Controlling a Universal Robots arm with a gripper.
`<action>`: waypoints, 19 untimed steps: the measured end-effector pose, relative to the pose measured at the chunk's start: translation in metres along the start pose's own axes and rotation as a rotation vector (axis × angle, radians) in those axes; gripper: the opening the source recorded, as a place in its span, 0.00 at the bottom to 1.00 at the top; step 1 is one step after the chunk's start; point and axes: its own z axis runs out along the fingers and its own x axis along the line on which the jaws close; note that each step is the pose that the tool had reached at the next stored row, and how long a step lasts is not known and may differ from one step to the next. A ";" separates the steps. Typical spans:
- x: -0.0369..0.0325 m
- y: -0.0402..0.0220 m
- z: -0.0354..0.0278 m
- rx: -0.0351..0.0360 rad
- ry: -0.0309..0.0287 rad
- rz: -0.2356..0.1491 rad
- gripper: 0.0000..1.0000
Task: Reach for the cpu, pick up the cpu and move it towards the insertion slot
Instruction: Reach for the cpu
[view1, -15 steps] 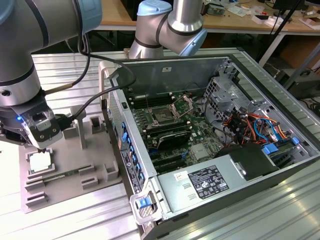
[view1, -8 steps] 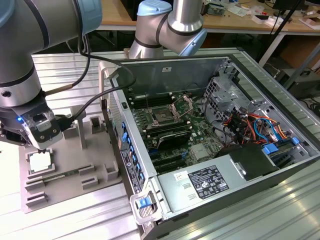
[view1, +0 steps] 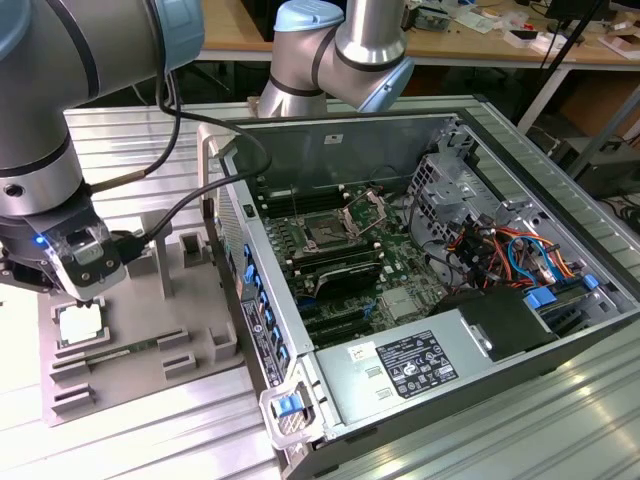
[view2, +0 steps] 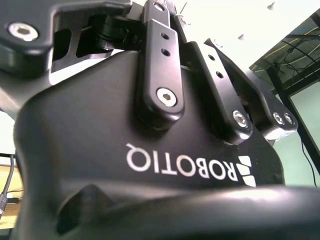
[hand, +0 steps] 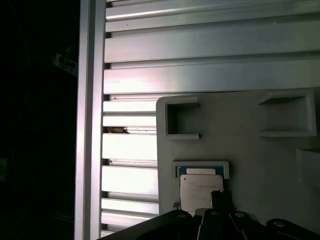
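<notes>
The cpu (view1: 79, 325) is a small silvery-white square chip lying in a recess of the grey fixture plate (view1: 130, 370) at the exterior view's left. In the first wrist view the cpu (hand: 200, 191) shows a thin greenish rim and sits just beyond the dark gripper parts. My gripper (view1: 88, 297) hangs directly over the cpu, almost at its top face. The insertion slot (view1: 325, 233) is the square socket with a dark centre on the green board inside the open computer case, its metal bracket (view1: 366, 206) hinged up.
The open computer case (view1: 420, 130) fills the exterior view's right, with a power supply (view1: 410, 365) at its near end and coloured cables (view1: 510, 255). Raised grey blocks (view1: 190, 260) stand on the fixture plate. A ribbed aluminium table (hand: 210, 45) lies under everything.
</notes>
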 end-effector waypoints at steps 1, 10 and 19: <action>0.0000 0.0000 0.0002 -0.0001 0.0000 0.000 0.11; 0.0000 -0.0002 0.0060 0.0000 0.0000 0.000 0.11; 0.0000 -0.0003 0.0083 0.0000 0.0000 0.000 0.11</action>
